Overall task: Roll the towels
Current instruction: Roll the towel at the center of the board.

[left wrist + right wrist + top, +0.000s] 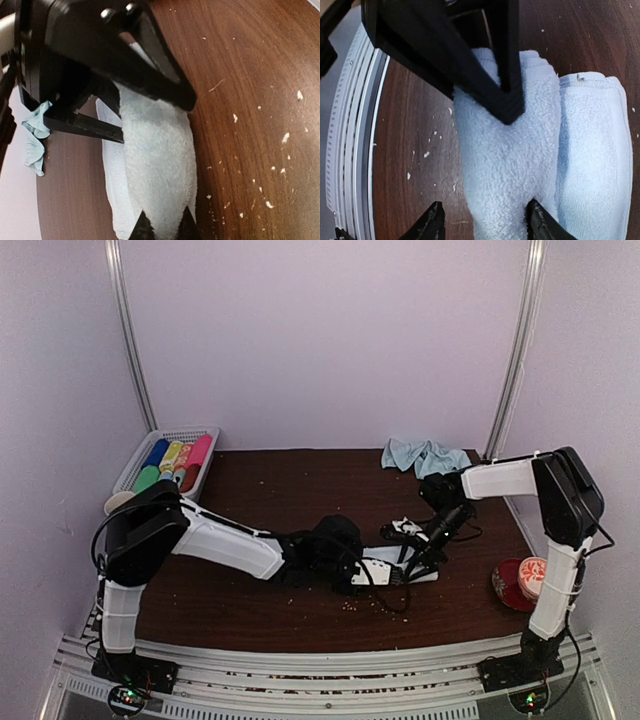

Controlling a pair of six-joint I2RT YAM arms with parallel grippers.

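One pale blue towel (426,575) lies partly rolled at the table's middle, between both grippers. In the left wrist view its rolled part (157,165) runs down between my left gripper's (165,227) fingertips, which are shut on it. In the right wrist view the roll (505,165) sits beside the towel's flat part (595,160). My right gripper (486,222) straddles the roll with its jaws open, the left fingertip (432,222) clear of the cloth. From above, the left gripper (375,572) and the right gripper (420,555) meet over this towel. The second towel (422,455) lies crumpled at the back.
A white basket (135,462) holding several coloured rolls stands at the back left. A red plate (508,590) sits near the right arm's base. Pale crumbs are scattered over the brown table (270,490). The crumpled towel (35,135) also shows far left in the left wrist view.
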